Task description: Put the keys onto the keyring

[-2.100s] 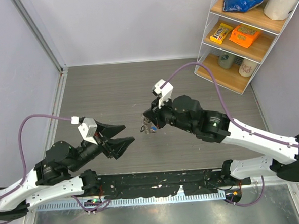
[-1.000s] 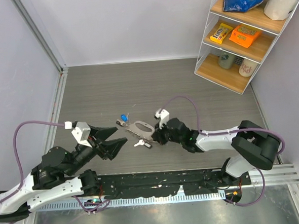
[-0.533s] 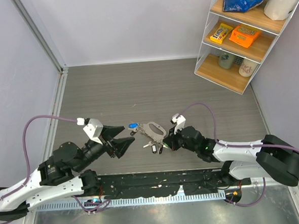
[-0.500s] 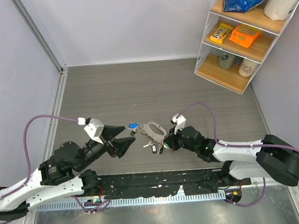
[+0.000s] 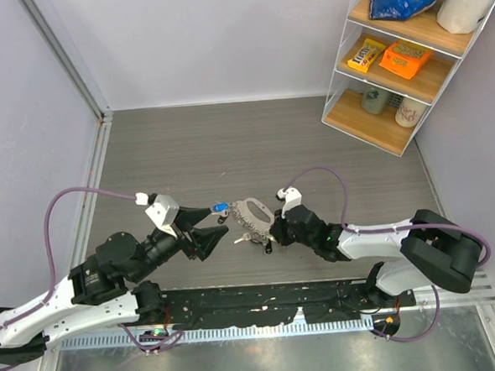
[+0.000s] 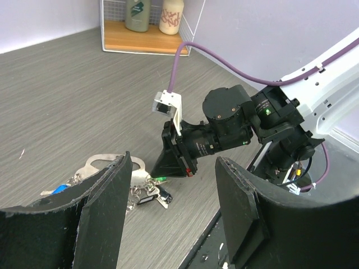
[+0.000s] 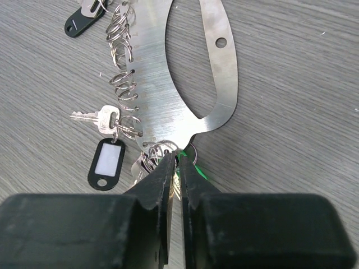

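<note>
Keyring (image 7: 148, 73): flat on surface (image 5: 186, 147), between the two arms, small split rings strung along one edge.
Keys (image 7: 92, 116): clustered by keyring's narrow end, several apparently hooked on rings already; blue-headed one (image 5: 220, 207) at opposite end, just beside left claw.
Right claw (image 7: 175, 158): closed, pinching keyring's narrow tip, likely to pin it steady.
Left claw (image 5: 219, 221): spread wide, empty, high over surface and aimed at keyring, seemingly poised to work a key.
Stage: judged mid-task, threading unfinished.
</note>
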Controlling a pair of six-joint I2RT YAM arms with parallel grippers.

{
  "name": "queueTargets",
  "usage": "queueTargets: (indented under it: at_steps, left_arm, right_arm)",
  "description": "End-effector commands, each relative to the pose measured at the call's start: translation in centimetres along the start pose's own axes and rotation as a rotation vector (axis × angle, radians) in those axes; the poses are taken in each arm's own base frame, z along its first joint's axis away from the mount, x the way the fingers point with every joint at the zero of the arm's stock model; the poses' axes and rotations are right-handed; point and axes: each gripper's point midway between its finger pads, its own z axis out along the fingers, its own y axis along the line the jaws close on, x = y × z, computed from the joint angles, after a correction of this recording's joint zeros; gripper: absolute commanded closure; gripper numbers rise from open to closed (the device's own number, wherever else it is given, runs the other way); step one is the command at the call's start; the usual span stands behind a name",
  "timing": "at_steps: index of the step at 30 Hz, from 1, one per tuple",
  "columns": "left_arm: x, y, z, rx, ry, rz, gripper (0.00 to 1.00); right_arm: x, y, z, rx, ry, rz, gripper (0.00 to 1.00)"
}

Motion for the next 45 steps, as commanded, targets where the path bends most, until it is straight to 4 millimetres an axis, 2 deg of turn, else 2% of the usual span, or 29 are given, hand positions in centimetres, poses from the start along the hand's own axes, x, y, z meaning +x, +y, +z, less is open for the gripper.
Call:
queueTargets:
  at_steps: [1,5,8,16,18,19,20,21,23,27,29,31,36,42,45]
  left_arm:
    - [-2.3,0.1,-0.4,-0.009,-0.077,-0.01,0.33]
    - [-2.4,0.3,-0.7,-0.014,-0.082,-0.007,0.33]
    - [-2.5,0.5,-1.0,-0.016,-0.089,-0.01,0.33]
    - [-2.8,0.4,-1.8,0.002,-0.103,-0.018,0.32]
    - [-2.8,0.5,-2.0,0.001,-0.099,-0.019,0.31]
    - [-2.8,0.5,-2.1,0.003,-0.098,-0.017,0.3]
    - [-2.7,0.5,-2.1,0.002,-0.095,-0.018,0.29]
    - [-2.7,0.5,-2.1,0.0,-0.093,-0.017,0.27]
    - [-2.7,0.7,-2.2,-0.011,-0.088,-0.013,0.14]
    - [-2.7,1.0,-2.1,-0.026,-0.079,0.001,0.0]
    - [-2.7,1.1,-2.1,-0.036,-0.069,0.009,0.0]
    - [-2.6,1.3,-2.0,-0.047,-0.057,0.017,0.0]
    - [-2.5,1.7,-2.0,-0.069,-0.043,0.034,0.0]
    - [-2.4,2.1,-2.3,-0.087,-0.039,0.047,0.01]
    - [-2.5,2.2,-2.4,-0.092,-0.038,0.052,0.0]
  right_arm:
    - [-1.9,-0.3,-0.1,0.04,-0.065,0.034,0.82]
    - [-3.4,0.0,-0.8,0.038,-0.097,0.025,0.62]
    - [-5.4,0.5,-2.1,0.028,-0.142,0.018,0.48]
    - [-11.8,3.0,-6.8,-0.037,-0.269,-0.022,0.3]
    - [-13.2,3.5,-8.2,-0.059,-0.302,-0.037,0.18]
    - [-13.8,3.6,-8.9,-0.063,-0.323,-0.041,0.06]
    - [-14.3,3.7,-9.5,-0.061,-0.332,-0.049,0.01]
    - [-15.1,3.8,-10.4,-0.067,-0.358,-0.052,0.04]
    - [-16.2,3.5,-11.7,-0.048,-0.388,-0.059,0.05]
    - [-18.5,3.5,-14.5,-0.034,-0.449,-0.071,0.05]
    - [-19.5,3.9,-15.6,-0.04,-0.46,-0.082,0.04]
    - [-21.5,4.4,-17.4,-0.04,-0.485,-0.08,0.05]
    - [-23.8,3.3,-19.5,0.045,-0.532,-0.011,0.04]
    - [-24.9,3.2,-20.8,0.058,-0.564,0.016,0.05]
    - [-25.4,3.8,-21.4,0.022,-0.59,0.0,0.05]
